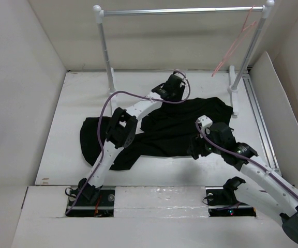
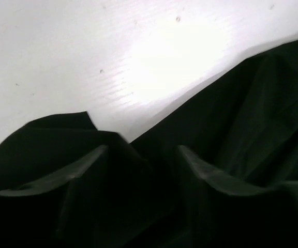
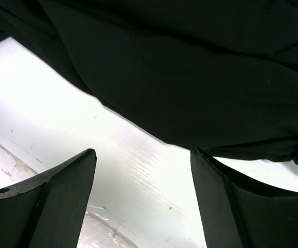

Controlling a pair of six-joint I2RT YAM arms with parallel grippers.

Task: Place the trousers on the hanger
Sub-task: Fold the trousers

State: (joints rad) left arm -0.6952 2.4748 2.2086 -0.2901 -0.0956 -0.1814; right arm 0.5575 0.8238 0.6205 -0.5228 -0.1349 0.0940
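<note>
Left gripper (image 1: 170, 88), seen from above, sat at the far edge of the trousers (image 1: 175, 124), which lay crumpled on the table (image 1: 82, 93). My right gripper (image 1: 200, 147) was at their near edge. The hanger (image 1: 237, 44) hung on the rail (image 1: 180, 10), well apart from the trousers.

From my left wrist, the fingers (image 2: 76, 175) stood apart, with black cloth below and between them and white table beyond.

From my right wrist, the fingers (image 3: 56, 191) stood wide, with bare table between them and the trousers' edge just ahead.
</note>
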